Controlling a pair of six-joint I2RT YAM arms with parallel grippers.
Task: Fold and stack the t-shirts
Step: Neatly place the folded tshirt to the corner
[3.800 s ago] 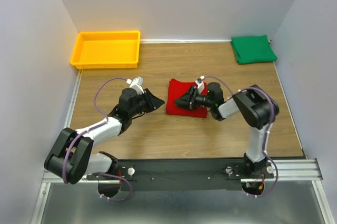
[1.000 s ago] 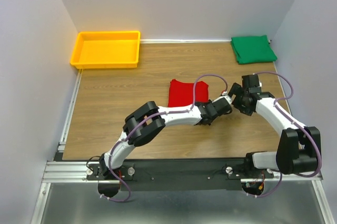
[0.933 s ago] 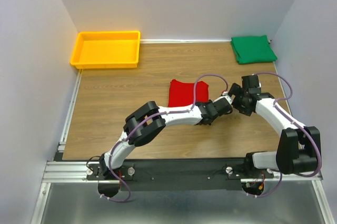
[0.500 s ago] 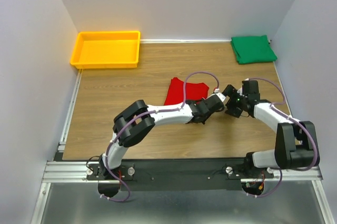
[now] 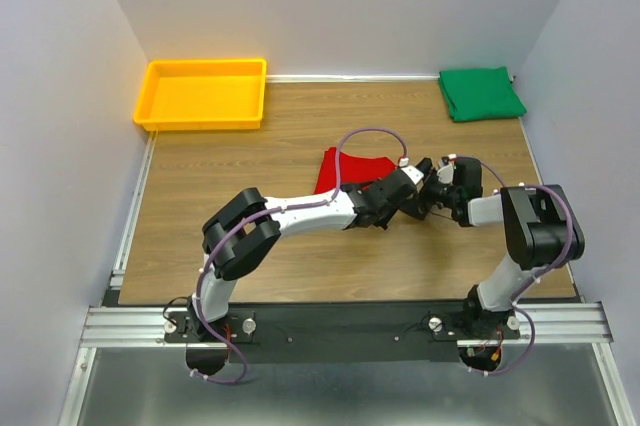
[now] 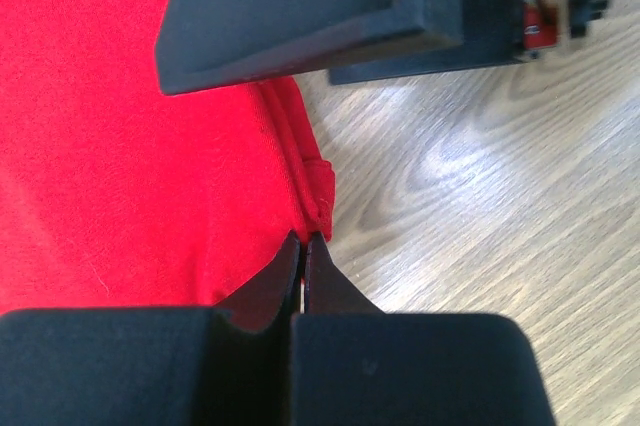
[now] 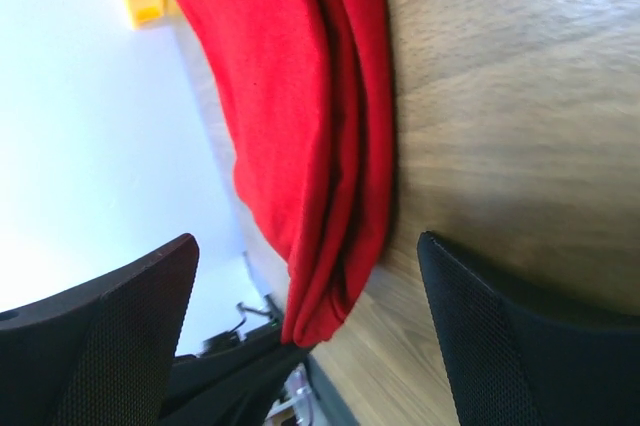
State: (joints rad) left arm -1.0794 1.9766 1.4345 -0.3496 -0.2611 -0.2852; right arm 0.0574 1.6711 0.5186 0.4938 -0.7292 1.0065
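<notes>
The red t-shirt (image 5: 345, 168) lies folded mid-table, its near right part hidden under my left arm. My left gripper (image 5: 403, 193) is shut on its near right corner; in the left wrist view the gripper (image 6: 303, 238) pinches the folded hem of the red t-shirt (image 6: 120, 146). My right gripper (image 5: 424, 192) is open, right beside that corner and facing it. In the right wrist view the gripper (image 7: 305, 246) frames the layered edge of the red t-shirt (image 7: 300, 116) without touching it. The green t-shirt (image 5: 480, 93) lies folded at the far right corner.
A yellow tray (image 5: 203, 93) stands at the far left corner. My left arm (image 5: 300, 214) stretches across the table's middle towards the right. Walls close in on the left, back and right.
My right gripper has moved left, close up to the shirt's corner. My left gripper has shifted left a little with the corner, and the red shirt has skewed leftwards.
</notes>
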